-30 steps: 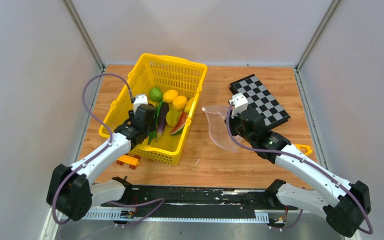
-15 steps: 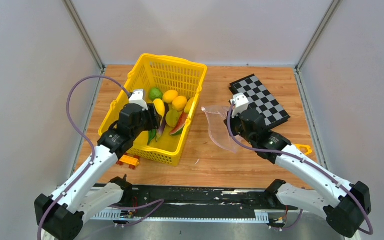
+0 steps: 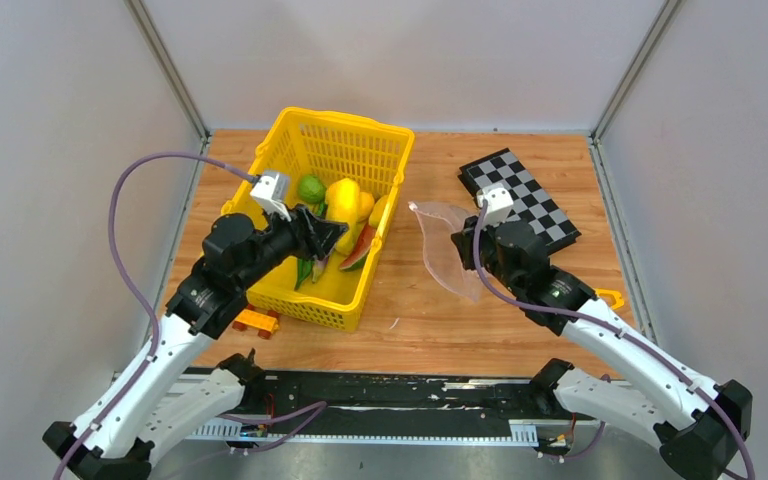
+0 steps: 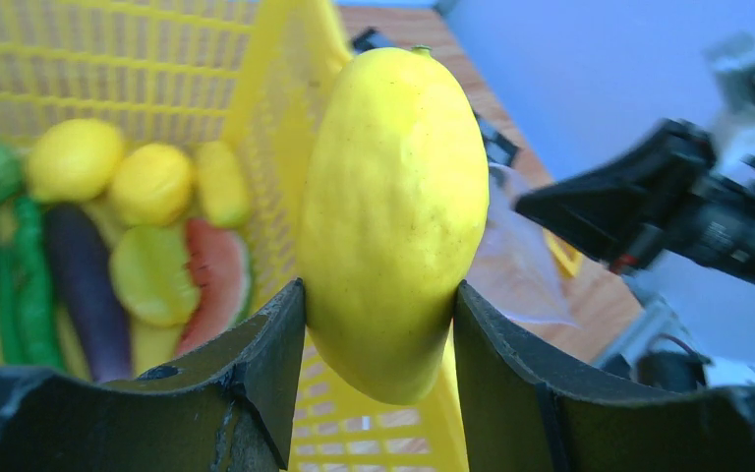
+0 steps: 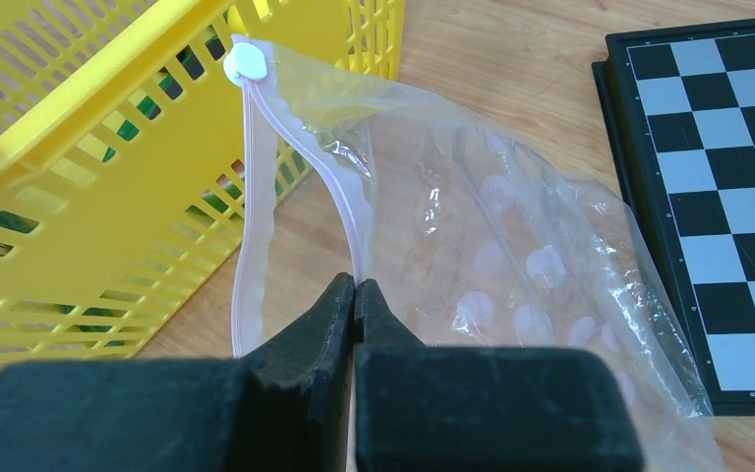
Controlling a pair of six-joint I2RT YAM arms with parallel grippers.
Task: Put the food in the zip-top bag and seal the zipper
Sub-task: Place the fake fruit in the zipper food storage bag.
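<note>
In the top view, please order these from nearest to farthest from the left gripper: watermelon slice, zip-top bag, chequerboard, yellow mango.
1. yellow mango, held in the left gripper.
2. watermelon slice, just to its right, inside the basket.
3. zip-top bag, right of the basket.
4. chequerboard, far right.

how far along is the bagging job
Done: nothing bagged yet; the clear crinkly zip-top bag looks empty. In hand: left end effector holds a yellow toy mango above the yellow lattice basket; right end effector pinches the pink zipper strip, mouth open. Left: the purple eggplant, watermelon slice and others, then sealing.
</note>
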